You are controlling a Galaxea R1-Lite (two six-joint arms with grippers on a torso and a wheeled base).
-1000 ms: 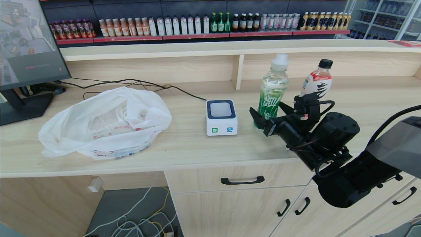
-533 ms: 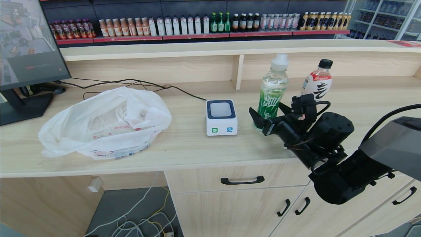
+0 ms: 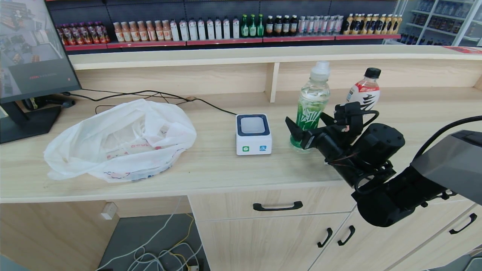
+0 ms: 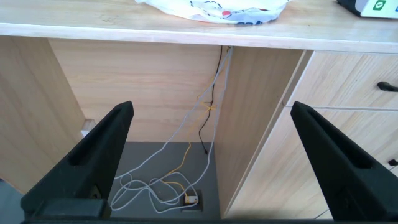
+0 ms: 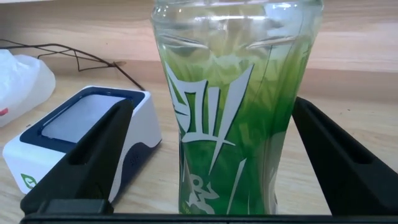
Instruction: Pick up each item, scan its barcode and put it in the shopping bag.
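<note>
A clear bottle with a green label (image 3: 312, 103) stands on the wooden counter (image 3: 211, 165), just right of the white barcode scanner (image 3: 253, 134). A second bottle with a white-and-red label and black cap (image 3: 363, 91) stands behind it to the right. My right gripper (image 3: 310, 126) is open at the green bottle's lower body, one finger on each side; the right wrist view shows the bottle (image 5: 233, 118) between the fingers, with the scanner (image 5: 87, 140) beside it. The white shopping bag (image 3: 122, 139) lies open on the left. My left gripper (image 4: 211, 168) hangs open in front of the counter edge.
A monitor (image 3: 32, 49) on a stand sits at the far left, with black cables (image 3: 150, 94) running behind the bag. A raised shelf ledge (image 3: 271, 75) backs the counter. Drawers with black handles (image 3: 278, 206) are below. Loose cables (image 4: 180, 180) lie on the floor.
My right gripper has moved slightly, closing in around the green bottle's lower body. The bottles, scanner and bag have not moved.
</note>
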